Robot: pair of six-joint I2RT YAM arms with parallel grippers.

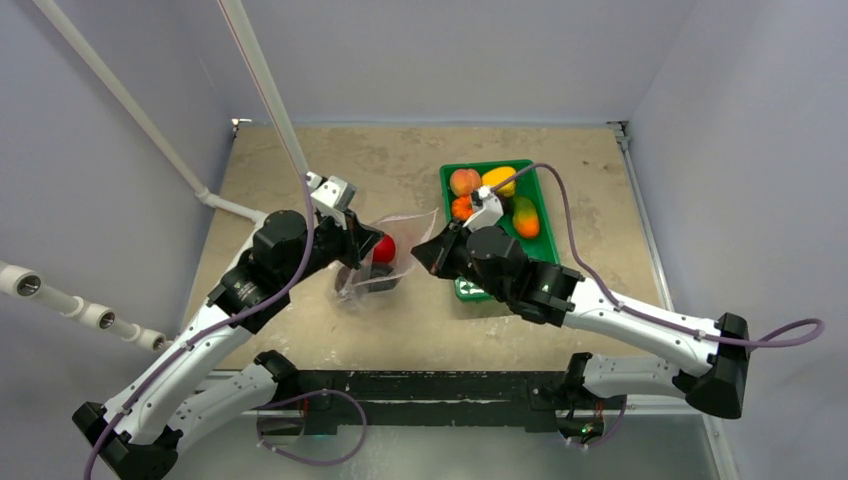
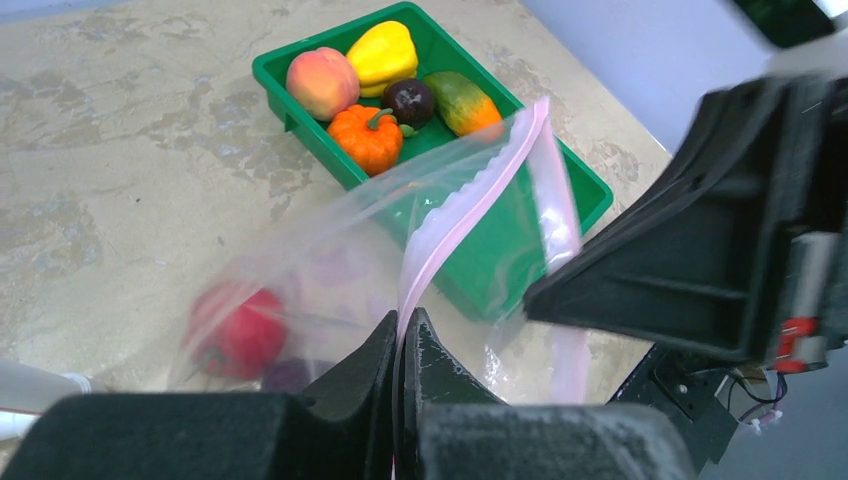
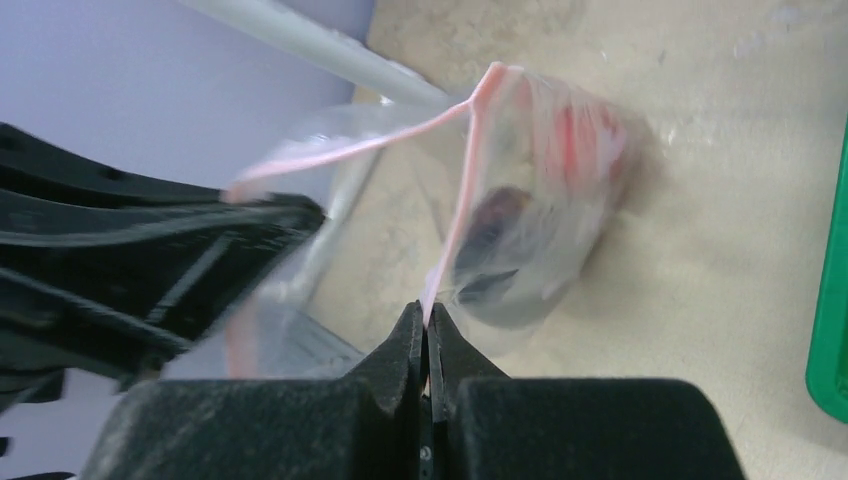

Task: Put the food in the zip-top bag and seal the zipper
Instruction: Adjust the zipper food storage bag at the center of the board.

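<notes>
Left gripper (image 2: 400, 345): nearest the lens, closed tight, pinching the pink zipper (image 2: 470, 210) at one end of the bag's rim.
Right gripper (image 3: 425, 325): also closed tight, nipping the same strip further along. Between the two pinches the strip arches up.
Zip-top bag (image 1: 385, 255): held up above the worktop (image 1: 400, 160), between the two grippers and just left of the tray, crumpled, mouth unsealed.
Contents: one red fruit (image 2: 240, 330) and a dark piece (image 2: 287, 375) low in the bag, blurred through the film.
Not yet bagged: peach (image 2: 322, 82), yellow pepper (image 2: 382, 52), dark plum (image 2: 410, 100), orange pumpkin (image 2: 368, 138) and green-orange mango (image 2: 462, 102), all in the green tray (image 1: 540, 252).
Step in hand (judgement): taking the rim at two points to open or steady the mouth. Sealing looks premature.
Doing it well: grip the strip only, not the loose film. Draw the pinches apart gently. Keep the bag's belly low so the red fruit stays in.
Snag: both grippers are occupied, so one must let go to fetch food.
In the way: the grippers crowd each other over the bag. Slack film hangs toward the tray corner.
Surroundings: white pipe (image 1: 265, 85) slants behind the left arm.
</notes>
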